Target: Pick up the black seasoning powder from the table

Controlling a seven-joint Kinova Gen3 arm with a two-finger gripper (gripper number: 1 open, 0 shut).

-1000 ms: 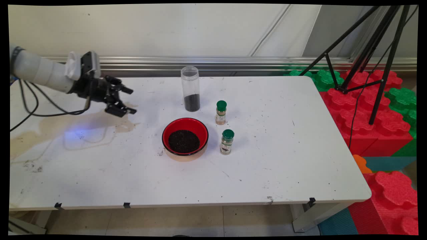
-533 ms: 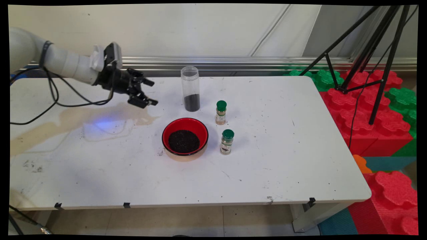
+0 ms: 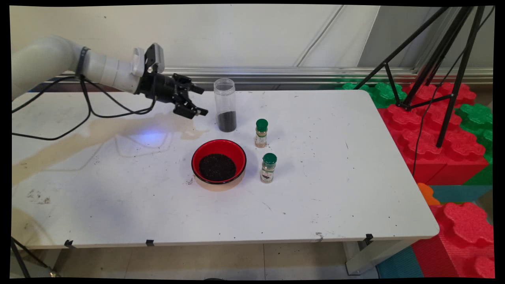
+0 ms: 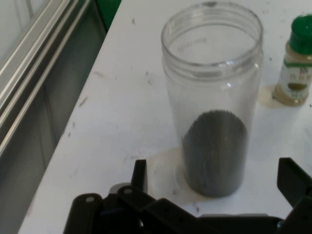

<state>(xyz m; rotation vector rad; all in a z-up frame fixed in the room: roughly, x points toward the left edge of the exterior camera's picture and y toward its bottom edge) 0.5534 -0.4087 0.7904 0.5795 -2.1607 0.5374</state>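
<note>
While the arm point(image 3: 79, 67) reaches in from the left above the white table point(image 3: 335, 189), its tool point(image 3: 200, 101) hangs released, fingers spread, just left of a clear jar point(image 3: 225, 105) and not touching it. In the hand view the jar point(image 4: 213, 97) stands upright and lidless between the two black fingers point(image 4: 292, 178), a dark granular fill in its lower third. A red bowl point(image 3: 219, 161) with dark grains sits nearer the camera than the jar. Two small green-capped bottles stand to the right: one point(image 3: 261, 133) beside the jar, also seen in the hand view point(image 4: 296, 61), the other point(image 3: 268, 167) just beside the bowl. Black cables point(image 3: 90, 110) droop from the arm over the table's left part.

The table is scuffed and flecked with dark crumbs; the arm's tan shadow point(image 3: 79, 142) spreads across its left half. Black clips point(image 3: 150, 242) grip its near edge. Behind it run a metal rail point(image 3: 296, 73) and a pale wall point(image 3: 197, 35). At right, large red and green foam blocks point(image 3: 434, 134) are stacked, with a black tripod point(image 3: 442, 59) on them. The floor point(image 3: 197, 262) below is tiled.
</note>
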